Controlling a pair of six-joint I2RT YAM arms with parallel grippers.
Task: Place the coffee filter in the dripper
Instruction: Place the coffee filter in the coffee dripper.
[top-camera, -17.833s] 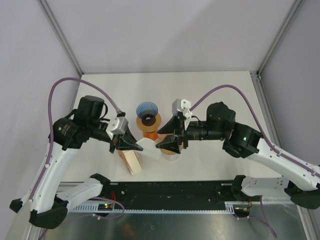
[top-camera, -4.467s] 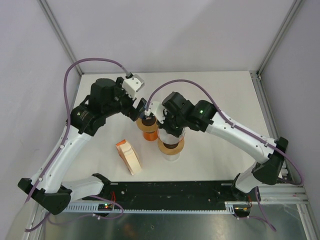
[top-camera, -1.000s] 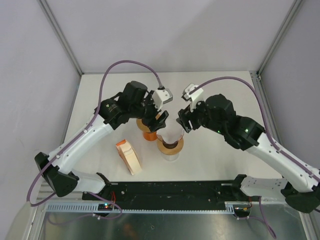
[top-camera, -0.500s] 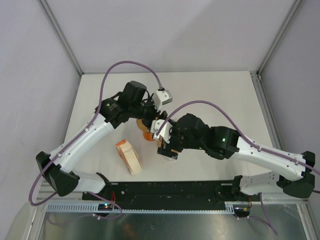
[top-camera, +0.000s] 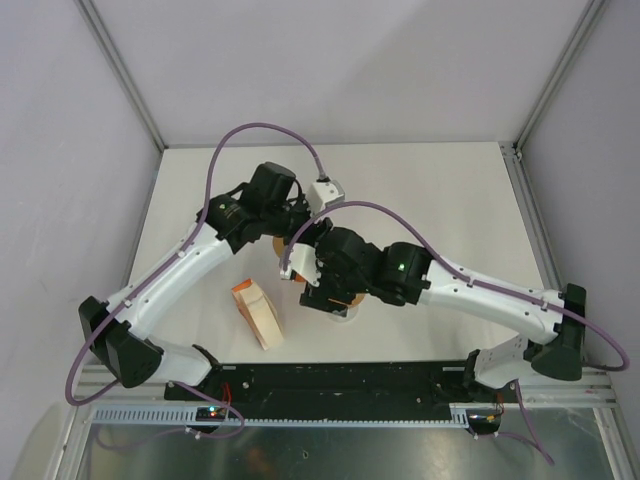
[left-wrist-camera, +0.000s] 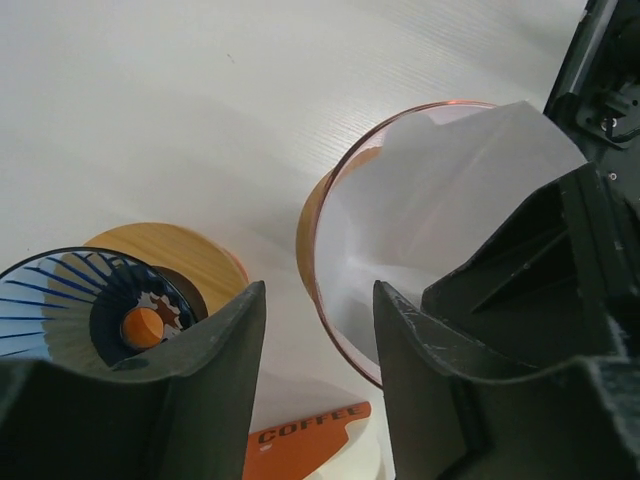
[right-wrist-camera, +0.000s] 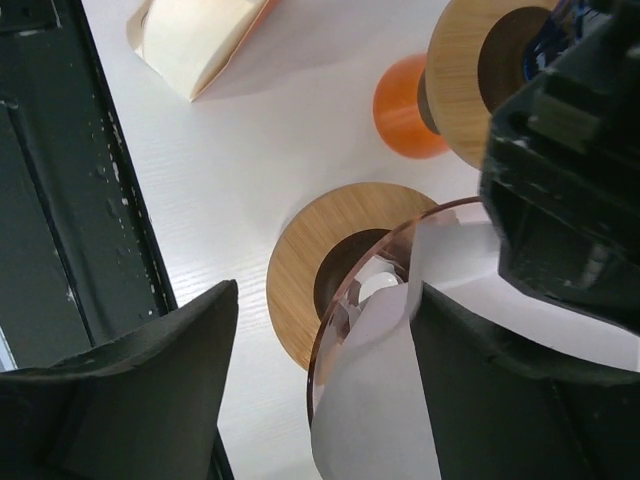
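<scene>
White tabletop (top-camera: 450, 190), evenly and softly lit. Pale lilac walls (top-camera: 330, 70) close it in, with aluminium posts (top-camera: 122, 75) at the back corners.

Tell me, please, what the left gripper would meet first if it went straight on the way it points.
The left gripper would most likely meet the rim of the pink dripper, with the paper filter sitting in it; depth is unclear, so the bare table beside it might come first.
</scene>
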